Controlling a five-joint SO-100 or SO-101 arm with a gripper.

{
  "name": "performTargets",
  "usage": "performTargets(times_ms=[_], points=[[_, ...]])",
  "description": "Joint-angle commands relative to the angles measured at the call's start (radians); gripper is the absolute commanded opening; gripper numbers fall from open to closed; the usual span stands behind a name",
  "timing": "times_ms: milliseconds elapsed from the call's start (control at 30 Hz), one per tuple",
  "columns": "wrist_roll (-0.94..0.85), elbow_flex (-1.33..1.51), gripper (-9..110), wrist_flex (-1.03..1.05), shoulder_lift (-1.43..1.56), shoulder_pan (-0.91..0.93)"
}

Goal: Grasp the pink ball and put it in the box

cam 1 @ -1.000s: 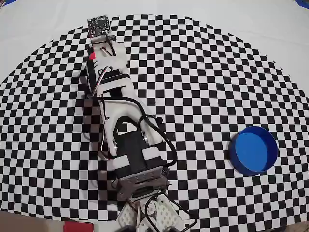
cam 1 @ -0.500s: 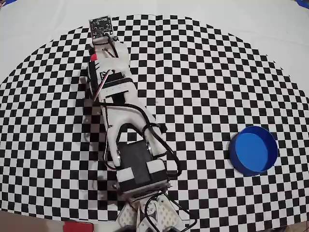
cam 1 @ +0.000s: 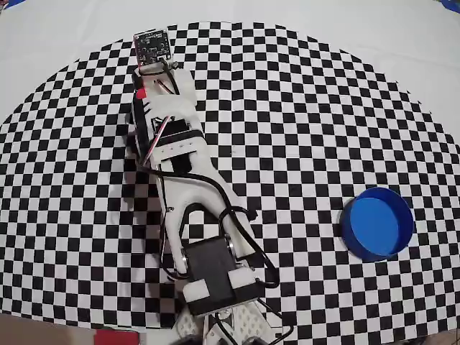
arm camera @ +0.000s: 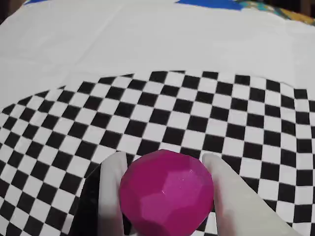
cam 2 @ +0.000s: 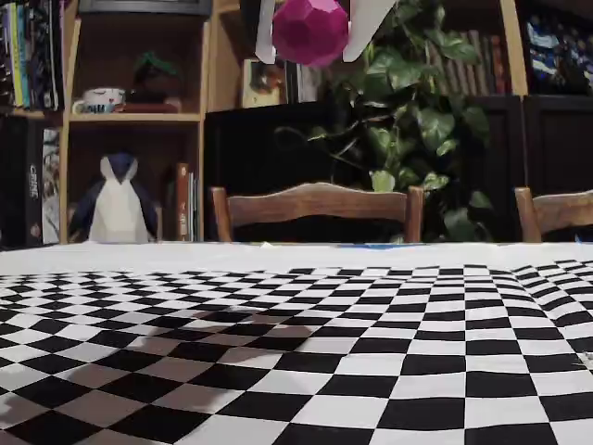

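The gripper (arm camera: 167, 196) pinches the pink ball (arm camera: 167, 194) between its two white fingers (arm camera: 112, 196), holding it raised well above the checkered table (cam 1: 302, 108) near its far-left edge in the overhead view, well apart from the blue box (cam 1: 377, 223) near the right edge.

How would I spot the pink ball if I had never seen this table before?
Start at the checkered cloth that covers the table. In the wrist view, the pink ball sits between the two white fingers of the gripper; in the fixed view it hangs high above the cloth. It is the only magenta thing here, and its surface is faceted, not smooth.
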Motion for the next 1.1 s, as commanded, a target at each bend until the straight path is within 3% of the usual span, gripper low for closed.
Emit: performTargets(times_ms=[0,1067], points=[[0.009,0.012,0,-0.017,0.084,0.012],[0.009,0.465,0,-0.005,0.584,0.15]])
